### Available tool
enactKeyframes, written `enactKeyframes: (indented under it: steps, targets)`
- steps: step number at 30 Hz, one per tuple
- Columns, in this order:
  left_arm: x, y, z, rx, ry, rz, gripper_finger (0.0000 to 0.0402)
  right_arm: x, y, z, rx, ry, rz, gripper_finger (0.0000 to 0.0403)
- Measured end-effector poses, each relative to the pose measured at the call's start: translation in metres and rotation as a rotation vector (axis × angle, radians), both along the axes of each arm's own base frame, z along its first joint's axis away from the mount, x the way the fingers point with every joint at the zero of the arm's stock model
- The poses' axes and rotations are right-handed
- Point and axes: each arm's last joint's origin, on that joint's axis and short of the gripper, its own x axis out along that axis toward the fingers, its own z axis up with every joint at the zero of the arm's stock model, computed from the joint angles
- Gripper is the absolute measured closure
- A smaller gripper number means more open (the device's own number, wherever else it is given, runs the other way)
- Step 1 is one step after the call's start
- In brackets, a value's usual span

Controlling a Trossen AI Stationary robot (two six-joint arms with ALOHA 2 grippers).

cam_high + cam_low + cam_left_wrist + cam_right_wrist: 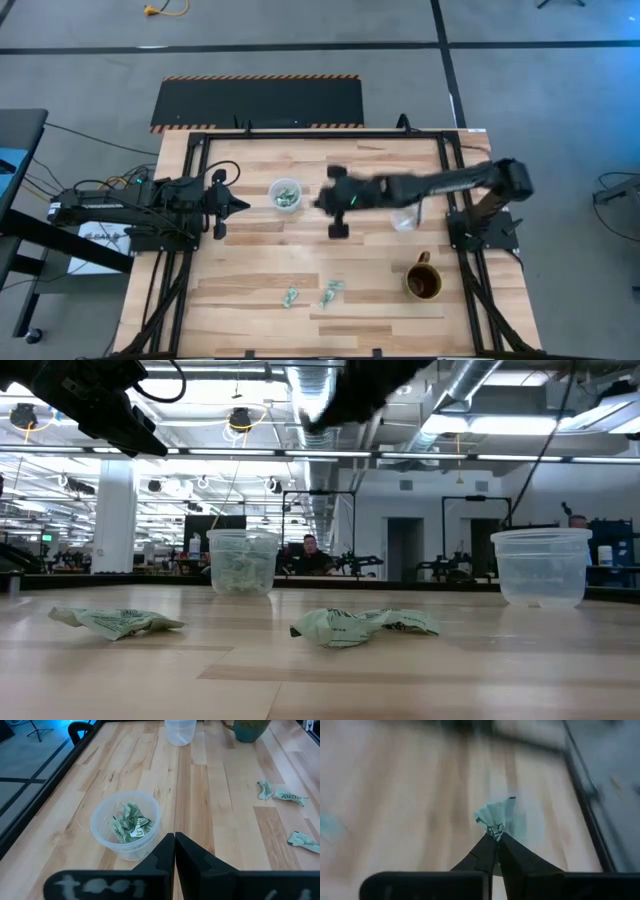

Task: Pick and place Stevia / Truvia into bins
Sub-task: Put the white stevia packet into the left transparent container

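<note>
Item one, a crumpled green-and-white sachet (495, 817): we see it pinched between the closed fingertips of the right gripper (496, 837), standing up from the tips; the gripper (322, 203) hangs in the air above the wooden table (250, 270), between the two cups.

Item two, a clear cup (286, 194) holding several crumpled sachets (129, 822): it stands just beyond the right gripper's tips, and directly ahead of the left gripper (175, 842), near it but not touching.

Item three, a second clear cup (404, 219): it sits under the right arm, back toward that arm's base; we cannot tell its contents.

Item four, three loose sachets on the table, two touching and one (291, 297) a little apart: they lie well apart from both grippers, toward the table's near edge.

Item five, the left gripper: its fingers are pressed together on nothing; the arm rests at its own side of the table.

Item six, a brown mug (423, 281): it stands near the right arm's base.
</note>
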Motion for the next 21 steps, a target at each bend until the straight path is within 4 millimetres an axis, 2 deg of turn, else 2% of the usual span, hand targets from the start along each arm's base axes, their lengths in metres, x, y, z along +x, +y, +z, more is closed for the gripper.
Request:
enactKeyframes:
  steps: [2,4,9,13,21]
  targets:
    - [0.0,0.0,0.0,0.0,0.001,0.0,0.0401,-0.002,-0.025,0.017,0.114,-0.167,0.093,0.0391]
    - [0.0,0.0,0.0,0.0,0.0,0.0,0.0401,-0.003,-0.048,0.023,0.205,-0.262,0.123,0.0395]
    - [0.0,0.0,0.0,0.0,0.0,0.0,0.0401,0.011,-0.089,0.001,0.298,-0.274,0.076,0.0391]
    - [0.0,0.0,0.0,0.0,0.0,0.0,0.0401,0.034,-0.1,-0.023,0.372,-0.248,0.11,0.0386]
    - [0.0,0.0,0.0,0.0,0.001,0.0,0.0401,0.075,-0.109,-0.055,0.41,-0.163,0.128,0.0391]
